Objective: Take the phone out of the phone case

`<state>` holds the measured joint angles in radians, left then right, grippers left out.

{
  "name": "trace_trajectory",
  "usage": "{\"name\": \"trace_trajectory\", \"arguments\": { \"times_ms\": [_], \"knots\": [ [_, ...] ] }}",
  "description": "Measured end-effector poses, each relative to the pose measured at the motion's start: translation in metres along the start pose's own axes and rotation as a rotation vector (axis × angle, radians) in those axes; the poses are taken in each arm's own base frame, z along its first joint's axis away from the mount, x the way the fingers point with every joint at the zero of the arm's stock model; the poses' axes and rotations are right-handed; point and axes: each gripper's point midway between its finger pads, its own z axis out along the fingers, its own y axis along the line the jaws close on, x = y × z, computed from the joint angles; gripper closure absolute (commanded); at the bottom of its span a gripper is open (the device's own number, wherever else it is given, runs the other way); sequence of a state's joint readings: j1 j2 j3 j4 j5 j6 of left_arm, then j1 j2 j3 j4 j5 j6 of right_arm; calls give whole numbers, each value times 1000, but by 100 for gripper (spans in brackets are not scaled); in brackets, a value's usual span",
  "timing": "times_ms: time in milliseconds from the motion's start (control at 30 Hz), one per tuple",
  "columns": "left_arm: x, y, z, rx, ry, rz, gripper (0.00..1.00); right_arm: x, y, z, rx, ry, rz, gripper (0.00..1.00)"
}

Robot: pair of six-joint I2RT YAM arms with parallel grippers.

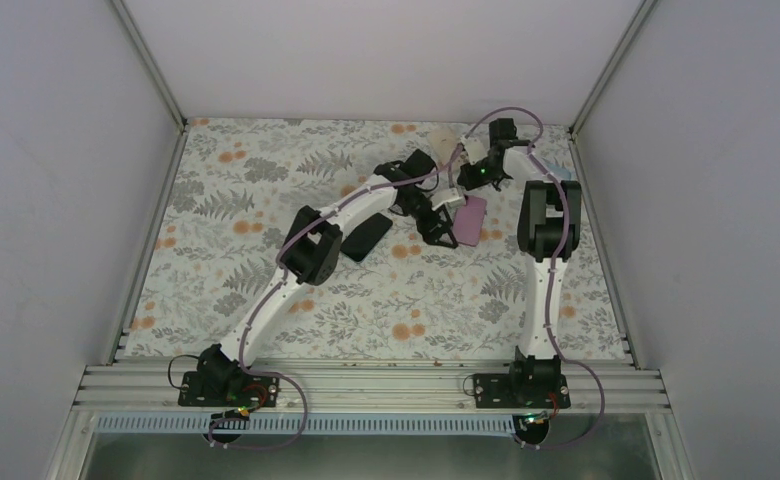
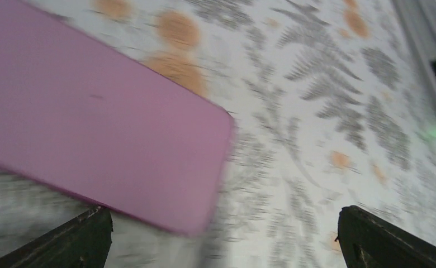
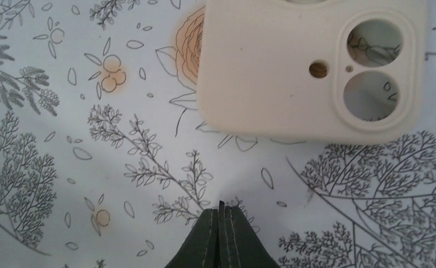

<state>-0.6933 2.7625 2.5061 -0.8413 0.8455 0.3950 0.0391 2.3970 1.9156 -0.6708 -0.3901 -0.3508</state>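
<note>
Left end effector (image 2: 221,223) spread open; pink case (image 2: 93,128) flat on desk (image 2: 316,111), just ahead-left, contents unclear. Right end effector (image 3: 221,215) closed, cream case (image 3: 271,72) ahead. Risk: unpinned pink case skids when nudged.

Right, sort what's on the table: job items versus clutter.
Job:
- pink case, in front of the open left gripper
- black slab beside the left arm, maybe a phone; cannot tell

Lying about:
- cream case, empty, tablecloth showing through its lens holes, ahead of the shut right gripper
</note>
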Motion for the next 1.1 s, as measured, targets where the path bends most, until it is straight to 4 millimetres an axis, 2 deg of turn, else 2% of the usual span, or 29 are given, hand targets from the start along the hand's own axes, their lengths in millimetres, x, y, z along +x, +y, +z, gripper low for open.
{"name": "trace_trajectory", "arguments": {
  "times_ms": [133,200,367,400,433,467,533,567,633,733,833,900,967,1000,1067,1100],
  "knots": [
    [20,-40,8,134,63,6,0,9,5,-4,-8,25,8,96],
    [22,-50,7,162,69,3,0,14,7,-7,-10,33,14,96],
    [27,-58,0,189,90,-28,0,31,8,-17,-16,60,44,96],
    [28,-58,-2,178,99,-33,0,31,5,-24,-10,51,51,92],
    [30,-58,-6,163,114,-43,0,31,5,-31,-10,45,56,85],
    [33,-56,-13,131,138,-50,0,30,4,-39,-7,36,59,74],
    [36,-49,-27,64,171,-59,0,22,3,-63,5,-3,46,38],
    [35,-43,-41,14,182,-58,0,16,4,-77,14,-29,34,3],
    [27,-33,-73,-90,185,-47,0,1,12,-115,38,-99,-15,0],
    [4,-27,-143,-293,141,8,0,-15,31,-176,86,-202,-90,0],
    [-13,-45,-226,-488,55,63,0,-21,47,-231,189,-277,-150,0],
    [-19,-61,-276,-601,-13,94,0,-15,48,-257,279,-293,-162,0],
    [-16,-73,-314,-681,-69,110,0,-2,47,-264,333,-282,-157,0],
    [-10,-75,-327,-714,-90,108,0,8,47,-261,341,-264,-150,0],
    [15,-74,-345,-765,-105,85,0,34,50,-244,320,-214,-131,0],
    [35,-70,-351,-787,-100,56,0,49,52,-234,302,-183,-119,0]
  ]
}}
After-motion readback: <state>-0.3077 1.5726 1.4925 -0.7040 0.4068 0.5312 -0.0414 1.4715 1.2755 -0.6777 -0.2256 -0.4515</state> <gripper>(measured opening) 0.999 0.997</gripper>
